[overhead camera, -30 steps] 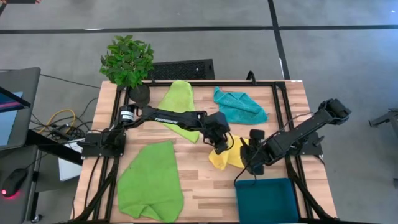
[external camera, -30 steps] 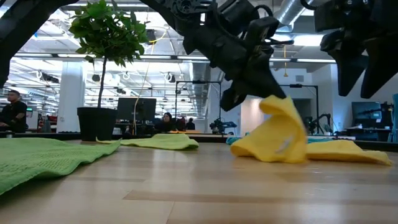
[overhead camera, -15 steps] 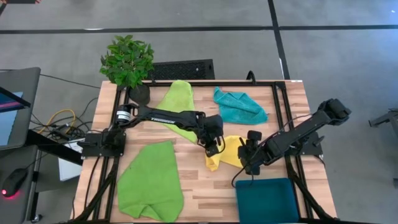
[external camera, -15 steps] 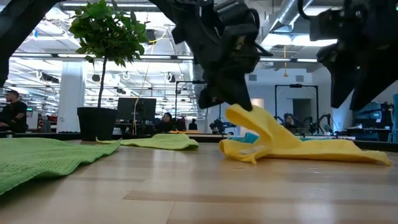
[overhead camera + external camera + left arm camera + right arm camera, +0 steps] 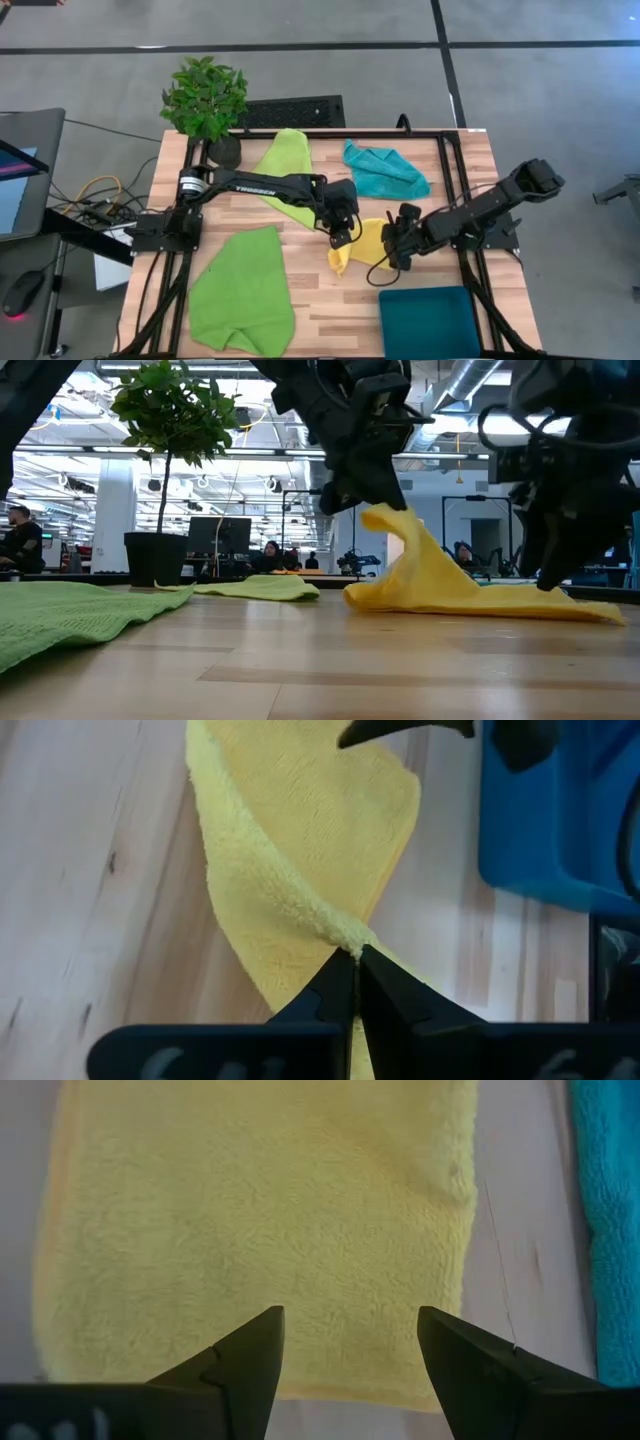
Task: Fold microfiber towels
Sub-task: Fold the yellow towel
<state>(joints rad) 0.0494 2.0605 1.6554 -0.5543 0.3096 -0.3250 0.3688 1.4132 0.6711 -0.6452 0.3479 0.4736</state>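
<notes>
A bright yellow towel (image 5: pixel 362 246) lies mid-table, its right part flat on the wood and its left part drawn up into a peak (image 5: pixel 388 520). My left gripper (image 5: pixel 341 236) is shut on that peak. My right gripper (image 5: pixel 392 247) stands open, pointing down, low over the towel's flat right part (image 5: pixel 270 1210); its fingers straddle bare cloth. Two lime green towels lie flat, one (image 5: pixel 285 172) at the back, one (image 5: pixel 242 292) near left. A turquoise towel (image 5: pixel 385 170) lies bunched at the back right. My left gripper pinches a raised ridge of the yellow towel (image 5: pixel 345 938) between its two shut fingertips. The fingers slant down at it from the table's left. The cloth slopes from the fingers like a tent, its lower edges and right part (image 5: pixel 540 605) resting on the table.
A potted plant (image 5: pixel 205 100) stands at the back left corner. A dark teal square (image 5: pixel 430 320) sits at the near right, close to the yellow towel. Bare wood (image 5: pixel 310 300) shows between the near green towel and that square.
My left gripper has drawn the yellow towel's held part toward the table's left and a little up; the bunched cloth has spread into a long slope, its right part staying flat. My right gripper has come down toward the towel, still open.
</notes>
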